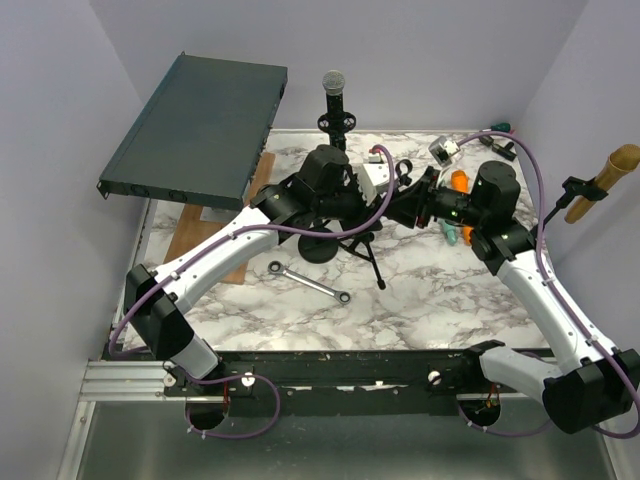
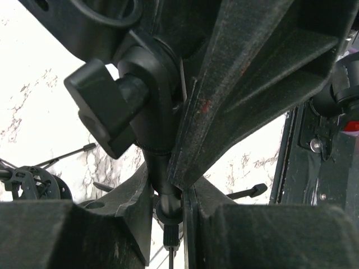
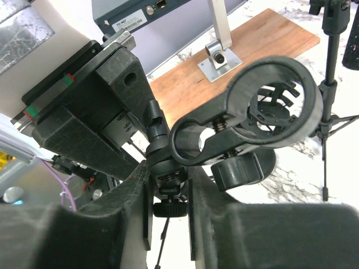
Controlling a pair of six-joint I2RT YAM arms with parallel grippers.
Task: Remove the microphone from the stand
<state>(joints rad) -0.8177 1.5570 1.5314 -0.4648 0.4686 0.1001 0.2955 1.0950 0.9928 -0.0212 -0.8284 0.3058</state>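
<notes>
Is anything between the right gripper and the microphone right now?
Yes. The empty ring mount, whose stem the right gripper straddles, lies directly ahead of it. The microphone stands beyond, upright on its tripod stand.

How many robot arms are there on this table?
2. The left arm reaches in from the near-left corner, the right arm from the near-right corner; both meet at the clip stand in the middle. None looks hidden.

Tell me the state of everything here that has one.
microphone, upright, seated in its mount.
clip stand, clip empty, stem held.
left gripper, shut on the clip stand's stem.
right gripper, jaws around the same stem, grip unclear.
wrench, lying flat.
rack unit, propped at a tilt.
</notes>
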